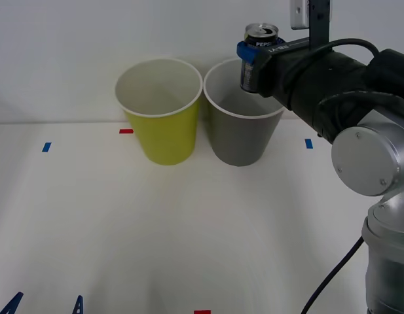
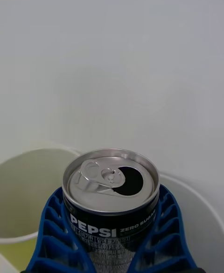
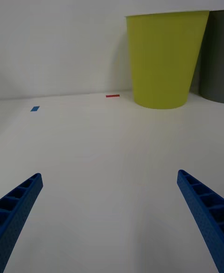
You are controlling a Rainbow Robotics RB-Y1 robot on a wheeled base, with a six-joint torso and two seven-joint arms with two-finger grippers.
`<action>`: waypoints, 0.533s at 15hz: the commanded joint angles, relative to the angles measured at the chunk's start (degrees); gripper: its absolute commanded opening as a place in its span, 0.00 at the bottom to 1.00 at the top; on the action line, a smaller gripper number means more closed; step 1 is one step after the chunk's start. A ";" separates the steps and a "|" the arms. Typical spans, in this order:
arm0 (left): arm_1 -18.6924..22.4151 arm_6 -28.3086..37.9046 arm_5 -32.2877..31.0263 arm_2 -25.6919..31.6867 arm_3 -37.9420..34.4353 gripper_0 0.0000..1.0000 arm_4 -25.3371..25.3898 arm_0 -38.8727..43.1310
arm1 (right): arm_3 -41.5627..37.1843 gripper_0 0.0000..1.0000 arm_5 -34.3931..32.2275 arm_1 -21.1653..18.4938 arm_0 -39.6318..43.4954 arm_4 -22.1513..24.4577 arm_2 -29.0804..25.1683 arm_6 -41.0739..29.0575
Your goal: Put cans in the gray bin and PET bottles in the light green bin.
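There was one can [image 1: 259,57], held above the gray bin [image 1: 241,124]. There were two bins: that gray one and one light green bin [image 1: 161,118] just to its left. Four tape marks lay around the gray bin: two blue [image 1: 46,147], two red [image 1: 126,131]. Two grippers were counted.
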 commanded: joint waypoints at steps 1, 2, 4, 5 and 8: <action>0.00 0.00 0.00 0.00 0.00 1.00 0.00 0.00 | 9.21 0.00 -8.57 -0.53 -3.55 0.46 0.23 -0.22; 0.00 0.00 0.00 0.00 0.00 1.00 0.00 0.00 | 11.84 0.00 -10.42 -0.61 -4.34 0.82 0.14 -0.13; 0.00 0.00 0.00 0.00 0.00 1.00 0.00 0.00 | 17.73 0.00 -15.08 -1.14 -6.36 1.43 0.05 -0.22; 0.00 0.00 0.00 0.00 0.00 1.00 0.00 0.00 | 19.84 0.00 -16.48 -1.40 -7.33 1.61 0.05 -0.22; 0.00 0.00 0.00 0.00 0.00 1.00 0.00 0.00 | 22.30 0.00 -17.98 -2.90 -8.12 2.31 -0.30 0.04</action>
